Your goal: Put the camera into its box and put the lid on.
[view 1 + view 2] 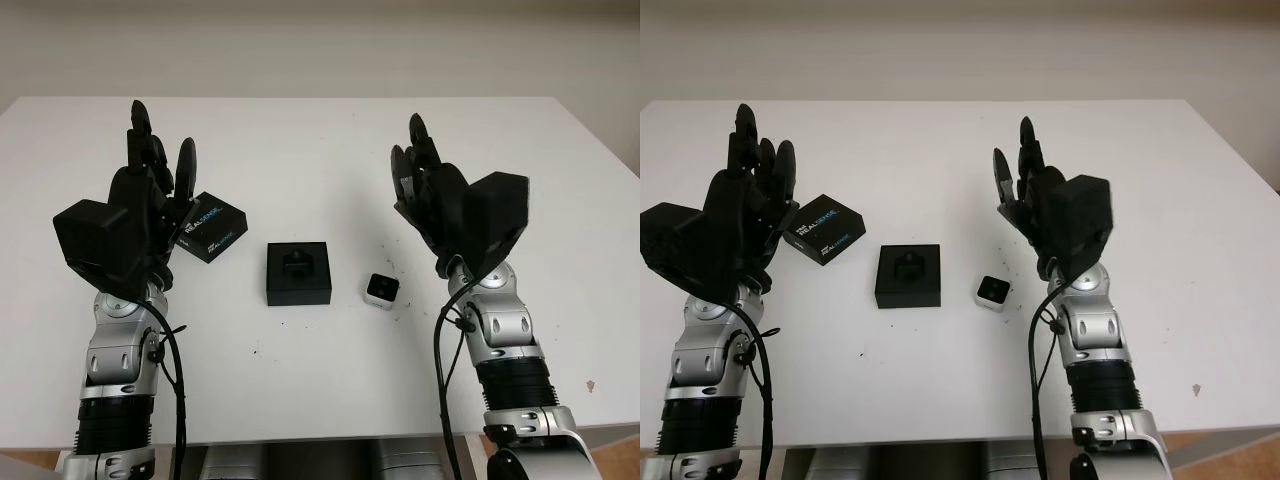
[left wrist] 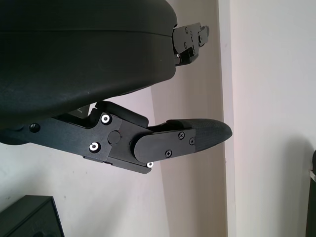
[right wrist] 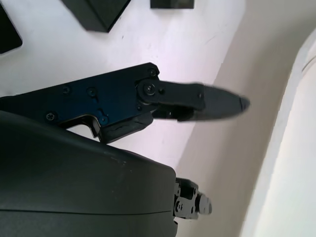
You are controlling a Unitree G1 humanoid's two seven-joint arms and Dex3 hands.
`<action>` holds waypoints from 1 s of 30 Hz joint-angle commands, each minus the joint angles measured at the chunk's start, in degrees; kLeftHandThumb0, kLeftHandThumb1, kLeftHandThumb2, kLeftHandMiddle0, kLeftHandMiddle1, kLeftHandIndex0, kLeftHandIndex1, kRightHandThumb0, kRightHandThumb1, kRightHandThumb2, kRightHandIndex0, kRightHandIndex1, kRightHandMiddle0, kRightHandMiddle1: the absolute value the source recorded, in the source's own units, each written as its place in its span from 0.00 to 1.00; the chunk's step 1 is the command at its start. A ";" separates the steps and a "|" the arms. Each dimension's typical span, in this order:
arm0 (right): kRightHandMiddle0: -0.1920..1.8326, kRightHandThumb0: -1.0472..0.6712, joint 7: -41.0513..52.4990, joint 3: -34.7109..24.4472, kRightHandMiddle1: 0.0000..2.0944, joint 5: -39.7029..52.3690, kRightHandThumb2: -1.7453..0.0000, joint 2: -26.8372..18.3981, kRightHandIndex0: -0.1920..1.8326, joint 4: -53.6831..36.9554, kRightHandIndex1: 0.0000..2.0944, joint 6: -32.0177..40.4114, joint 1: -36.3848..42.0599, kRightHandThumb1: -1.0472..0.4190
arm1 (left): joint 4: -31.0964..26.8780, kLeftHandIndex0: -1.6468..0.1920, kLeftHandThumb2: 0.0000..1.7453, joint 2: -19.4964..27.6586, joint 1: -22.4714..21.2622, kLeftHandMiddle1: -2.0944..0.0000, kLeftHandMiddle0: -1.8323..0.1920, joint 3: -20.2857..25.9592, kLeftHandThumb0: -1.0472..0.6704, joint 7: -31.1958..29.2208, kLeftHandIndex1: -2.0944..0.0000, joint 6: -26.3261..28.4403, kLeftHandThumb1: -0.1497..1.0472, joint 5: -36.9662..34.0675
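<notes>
The left hand (image 1: 140, 200) is raised above the left side of the white tabletop (image 1: 320, 140), open and holding nothing, its palm turned toward the middle of the scene; its fingers stand just beside the lid (image 1: 208, 227), which lies printed side up and skewed, a corner nearly under the fingertips. The right hand (image 1: 440, 195) mirrors it on the right side, likewise open with nothing in it, lifted clear of the surface. The left looks parked in a ready pose while the right is already moving, one on each flank of the work, so that either can come in without crossing the other. Between them, near the centre, sits the box (image 1: 298, 272), a black square base with its moulded recess facing up and nothing in it, ready to receive its contents. The camera (image 1: 380, 290), a small pale cube with a dark face, rests on the tabletop just to the right of the box, apart from it and nearer the right hand, which seems the natural one to fetch it. The lid's place by the left hand suggests that hand will close the box afterwards. No step appears finished yet.
</notes>
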 commanded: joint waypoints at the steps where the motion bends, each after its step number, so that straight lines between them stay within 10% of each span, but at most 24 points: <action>1: 0.16 0.18 0.59 2.10 0.08 -4.10 0.94 -3.64 0.18 -6.03 0.09 0.62 1.15 0.03 | -1.12 1.00 0.30 -0.08 0.26 0.98 1.00 -0.02 0.25 -0.17 0.99 0.13 1.00 -0.33; 8: 0.22 0.18 13.39 9.07 0.07 -23.13 0.97 -16.70 0.21 -28.20 0.08 12.51 6.64 0.08 | -2.01 1.00 0.27 -0.51 0.34 0.98 1.00 -0.23 0.23 0.12 0.99 1.47 1.00 -0.63; 22: 0.24 0.21 24.92 14.07 0.03 -48.21 0.97 -18.94 0.28 -43.37 0.09 21.78 13.62 0.09 | -1.40 1.00 0.29 -0.13 0.06 0.98 1.00 -1.09 0.24 -1.32 0.99 0.99 1.00 0.51; 25: 0.23 0.19 26.30 15.52 0.02 -52.98 0.97 -17.86 0.24 -42.69 0.19 21.89 13.80 0.08 | -1.21 1.00 0.29 -0.15 -0.19 0.98 1.00 -1.28 0.23 -1.08 0.99 1.19 1.00 0.95; 27: 0.24 0.19 26.92 16.31 0.03 -55.47 0.97 -16.79 0.09 -42.12 0.49 21.74 13.96 0.07 | -1.10 0.99 0.28 -0.18 -0.36 0.98 0.99 -1.37 0.22 -0.86 0.99 1.35 1.00 1.20; 30: 0.26 0.17 26.64 17.62 0.03 -59.59 0.97 -15.42 0.05 -40.94 0.62 20.62 14.57 0.08 | -0.83 0.99 0.28 -0.20 -0.55 0.97 0.99 -1.47 0.21 -0.90 0.99 1.21 1.00 1.29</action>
